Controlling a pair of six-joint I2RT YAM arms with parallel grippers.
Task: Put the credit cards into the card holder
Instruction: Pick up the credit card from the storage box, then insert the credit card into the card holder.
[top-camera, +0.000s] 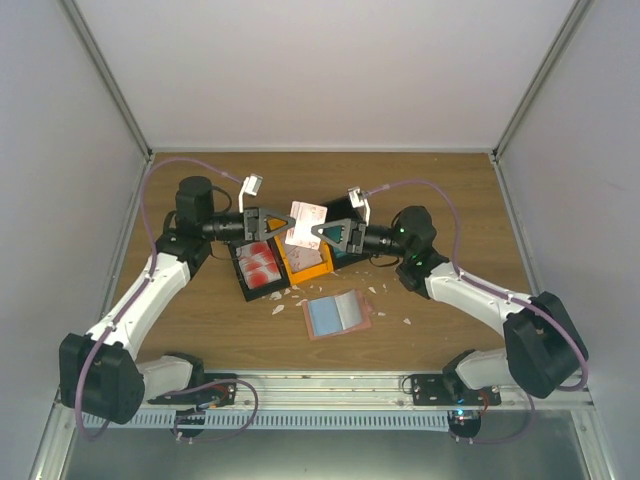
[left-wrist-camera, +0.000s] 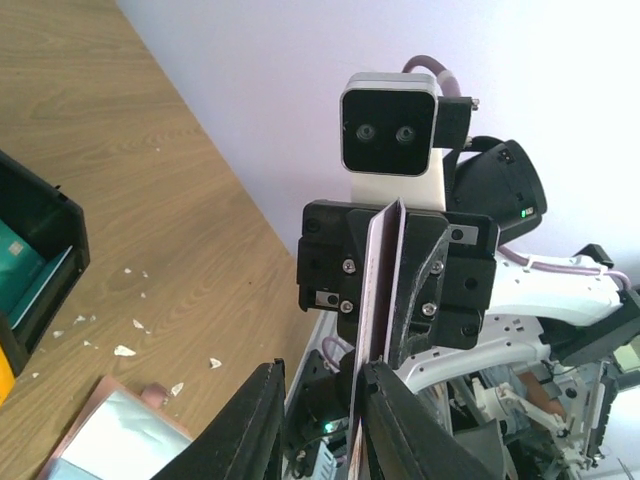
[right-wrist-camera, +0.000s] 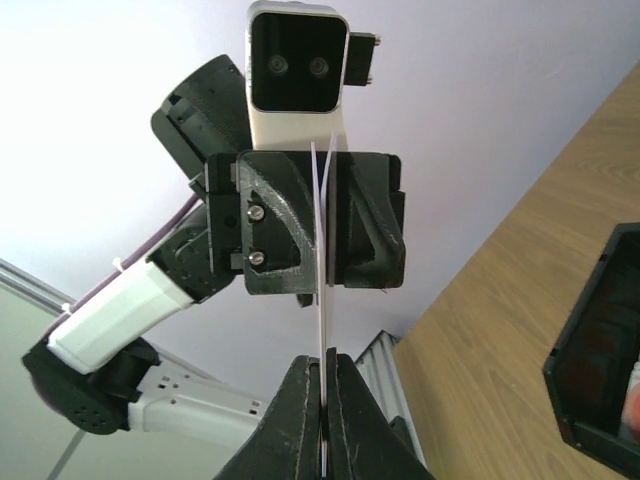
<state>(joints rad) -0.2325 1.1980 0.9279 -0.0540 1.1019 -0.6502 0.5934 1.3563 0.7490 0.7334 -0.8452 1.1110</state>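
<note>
Credit card (top-camera: 306, 220) pinched in R tool (right-wrist-camera: 325, 378); L tool (left-wrist-camera: 322, 388) spread round same card, over bins (top-camera: 243, 275)

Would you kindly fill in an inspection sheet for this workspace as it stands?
Surface: wooden table, brown grain.
Job's things: pale card held in the air between both arms; card holder lying open, blue pockets up; red-blob cards inside the black bin.
Clutter: white paper scraps scattered around the holder; orange bin beside the black one.
Grippers: right gripper clamped on the card's edge; left gripper around the card, with a gap on one side.
Cables: purple cables looping along each arm.
Surroundings: white walls and metal frame posts; nothing else seen.
</note>
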